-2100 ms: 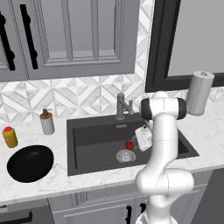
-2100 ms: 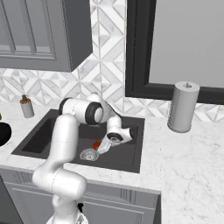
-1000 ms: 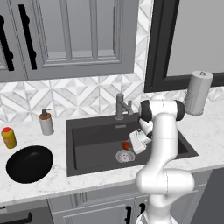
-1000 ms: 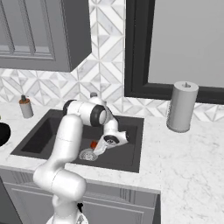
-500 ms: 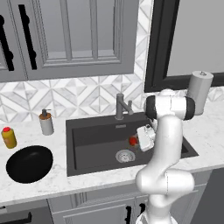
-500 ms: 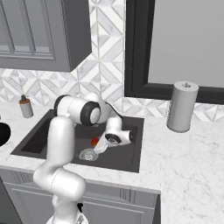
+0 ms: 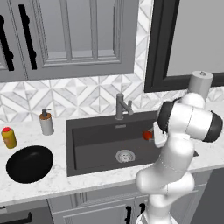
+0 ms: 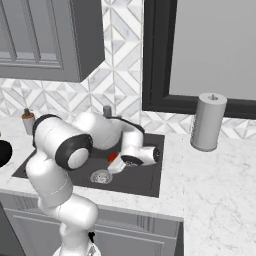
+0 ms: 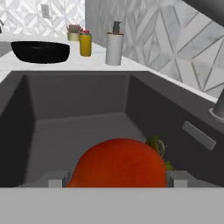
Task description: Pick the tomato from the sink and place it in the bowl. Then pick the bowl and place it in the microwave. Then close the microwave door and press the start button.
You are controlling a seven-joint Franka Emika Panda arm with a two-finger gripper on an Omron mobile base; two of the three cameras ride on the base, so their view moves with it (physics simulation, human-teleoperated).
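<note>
Your gripper [image 9: 114,180] sits low inside the sink [image 7: 92,151], near its right wall, jaws closed on the tomato [image 9: 119,164]. You can tell from the hand view that the fingertips touch it. From the left base view, the tomato [image 7: 148,135] shows by the sink's right end, right of the drain [image 7: 125,155]. The bowl [image 7: 29,163] rests on the worktop left of the sink, near the front edge.

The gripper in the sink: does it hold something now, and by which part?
The gripper holds the round red-orange tomato between its tips.
</note>
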